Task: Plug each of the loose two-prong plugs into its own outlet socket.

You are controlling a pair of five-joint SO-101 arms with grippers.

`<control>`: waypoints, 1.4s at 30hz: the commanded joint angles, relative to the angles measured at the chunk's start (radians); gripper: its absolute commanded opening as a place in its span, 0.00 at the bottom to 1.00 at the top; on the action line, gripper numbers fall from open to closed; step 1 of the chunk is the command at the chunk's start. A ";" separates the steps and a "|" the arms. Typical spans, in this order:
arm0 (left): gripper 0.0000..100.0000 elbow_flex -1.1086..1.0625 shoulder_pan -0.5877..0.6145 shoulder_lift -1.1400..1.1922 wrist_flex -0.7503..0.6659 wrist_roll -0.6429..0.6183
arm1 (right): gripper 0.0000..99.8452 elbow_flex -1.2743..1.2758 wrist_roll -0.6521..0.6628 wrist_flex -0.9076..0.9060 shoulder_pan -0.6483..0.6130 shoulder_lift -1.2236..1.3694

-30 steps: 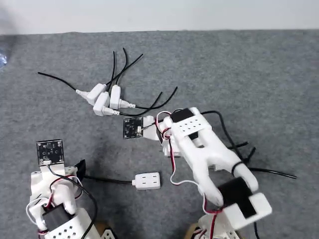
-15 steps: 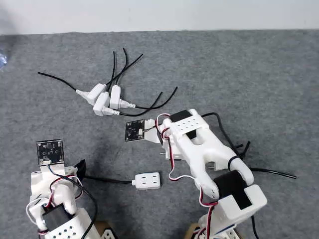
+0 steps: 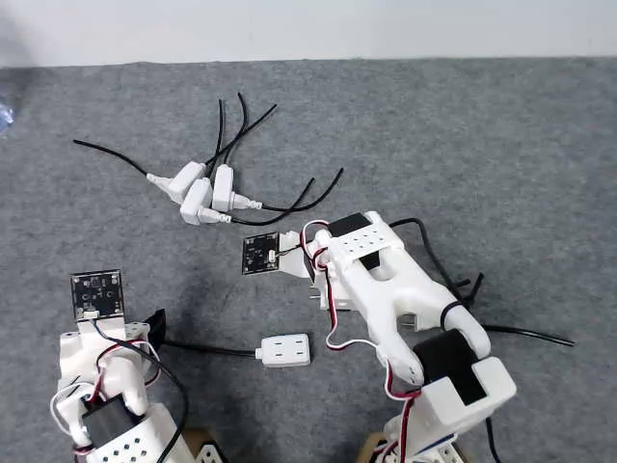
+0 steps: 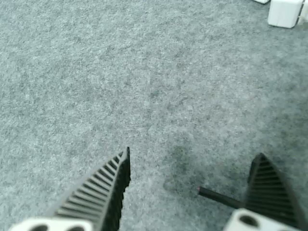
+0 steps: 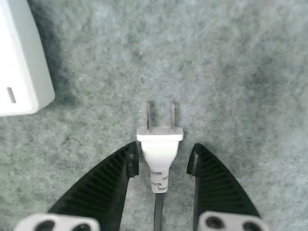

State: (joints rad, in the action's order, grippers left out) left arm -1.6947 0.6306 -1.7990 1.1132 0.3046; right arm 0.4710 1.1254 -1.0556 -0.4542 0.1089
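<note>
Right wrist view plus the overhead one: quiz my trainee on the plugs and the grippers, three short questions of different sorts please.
1. True or false: the right gripper straddles a two-prong plug lying on the mat.
2. How many white corded connectors lie clustered at the mat's far side? A one, B three, C six.
3. Fill in: the left gripper hangs ___ over bare mat, gripping nothing.
Key: 1 true; 2 B; 3 open.
</note>
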 commanded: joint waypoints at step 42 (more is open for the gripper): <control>0.37 0.010 -0.008 -0.011 -0.006 0.006 | 0.04 0.011 0.044 -0.054 -0.099 -0.001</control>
State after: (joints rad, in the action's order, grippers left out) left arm -1.6947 0.6306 -1.7990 1.1132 0.3046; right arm 0.4879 1.1914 -1.0955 -0.5570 0.1151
